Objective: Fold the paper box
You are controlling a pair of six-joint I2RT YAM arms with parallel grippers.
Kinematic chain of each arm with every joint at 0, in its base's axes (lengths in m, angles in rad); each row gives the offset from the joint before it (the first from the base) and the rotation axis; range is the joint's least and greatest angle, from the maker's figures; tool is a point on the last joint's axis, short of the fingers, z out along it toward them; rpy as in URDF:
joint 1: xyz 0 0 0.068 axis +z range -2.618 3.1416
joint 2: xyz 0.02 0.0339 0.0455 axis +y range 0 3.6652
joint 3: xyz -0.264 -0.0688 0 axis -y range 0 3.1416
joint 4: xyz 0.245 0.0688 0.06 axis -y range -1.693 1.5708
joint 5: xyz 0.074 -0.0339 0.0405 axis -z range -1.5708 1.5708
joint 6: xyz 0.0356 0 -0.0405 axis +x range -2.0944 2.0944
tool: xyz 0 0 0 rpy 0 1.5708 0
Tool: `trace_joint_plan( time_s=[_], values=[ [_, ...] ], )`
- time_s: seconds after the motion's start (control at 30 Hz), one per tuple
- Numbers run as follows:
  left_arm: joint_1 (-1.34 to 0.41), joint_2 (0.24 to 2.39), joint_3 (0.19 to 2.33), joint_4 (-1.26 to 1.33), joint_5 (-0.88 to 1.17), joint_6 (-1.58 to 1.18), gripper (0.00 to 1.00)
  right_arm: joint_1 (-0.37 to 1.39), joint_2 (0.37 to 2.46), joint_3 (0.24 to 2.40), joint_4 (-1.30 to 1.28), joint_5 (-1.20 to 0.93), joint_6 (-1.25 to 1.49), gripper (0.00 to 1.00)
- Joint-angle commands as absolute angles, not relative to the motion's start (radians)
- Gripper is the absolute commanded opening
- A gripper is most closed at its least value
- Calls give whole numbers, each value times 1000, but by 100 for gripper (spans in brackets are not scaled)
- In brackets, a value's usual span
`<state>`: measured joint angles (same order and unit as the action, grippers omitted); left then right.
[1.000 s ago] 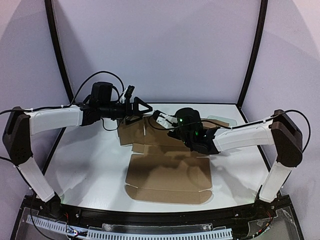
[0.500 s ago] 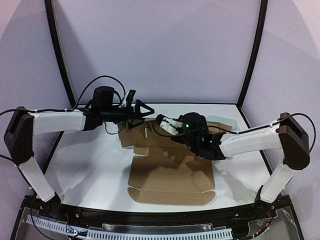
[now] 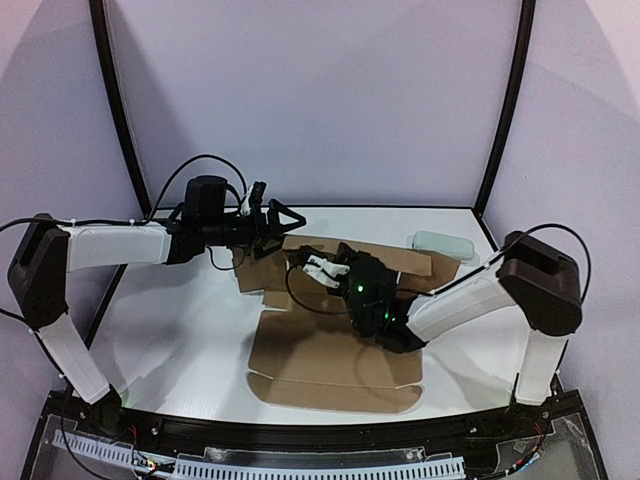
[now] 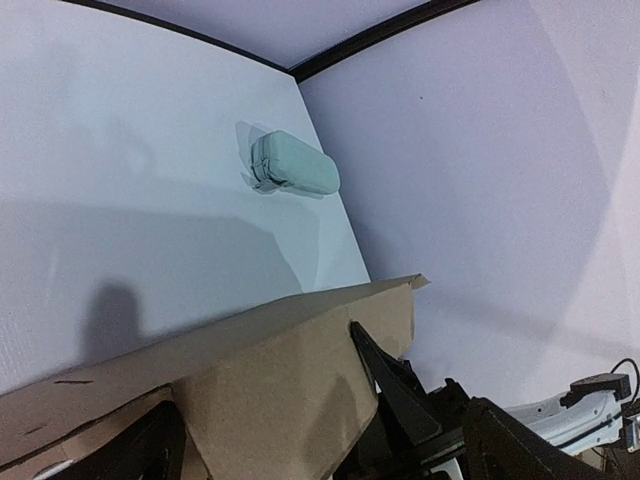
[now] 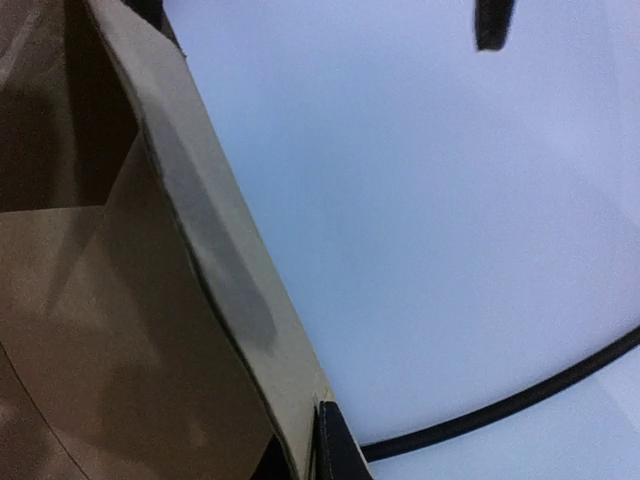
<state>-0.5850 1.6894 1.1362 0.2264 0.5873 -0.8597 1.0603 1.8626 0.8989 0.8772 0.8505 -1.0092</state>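
1 paper box (image 3: 335, 352); L end effector (image 3: 290, 220), R end effector (image 3: 312, 266) at rear flaps.

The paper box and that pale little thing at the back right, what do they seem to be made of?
The paper box looks like plain brown cardboard, matte, with creases and a thick cut edge in the right wrist view. The pale object looks like translucent greenish plastic, rounded and smooth; too small to be sure.

Paper box (image 3: 335, 352): brown sheet spread on the desk (image 3: 170, 320).
Left pincer (image 3: 276, 221): at its far left flap.
Right pincer (image 3: 314, 268): over its far half.
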Motion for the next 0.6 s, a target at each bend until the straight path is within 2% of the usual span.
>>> trace_joint_plan(
  time_s=[0.0,0.23,0.43,0.5,0.57],
  values=[
    [-597,1669,1116,225,586,-859,99,1131,2015,828,890,866,-1077,7],
    [-597,1653,1117,190,557,-893,99,1133,2010,841,821,895,-990,10],
    [-597,1624,1085,265,625,-967,99,1133,1996,867,784,901,-972,9],
    [-597,1599,1088,236,620,-944,99,1124,1973,891,736,893,-944,9],
    [-597,1573,1102,98,569,-891,99,1102,1946,918,690,882,-939,9]
  ],
)
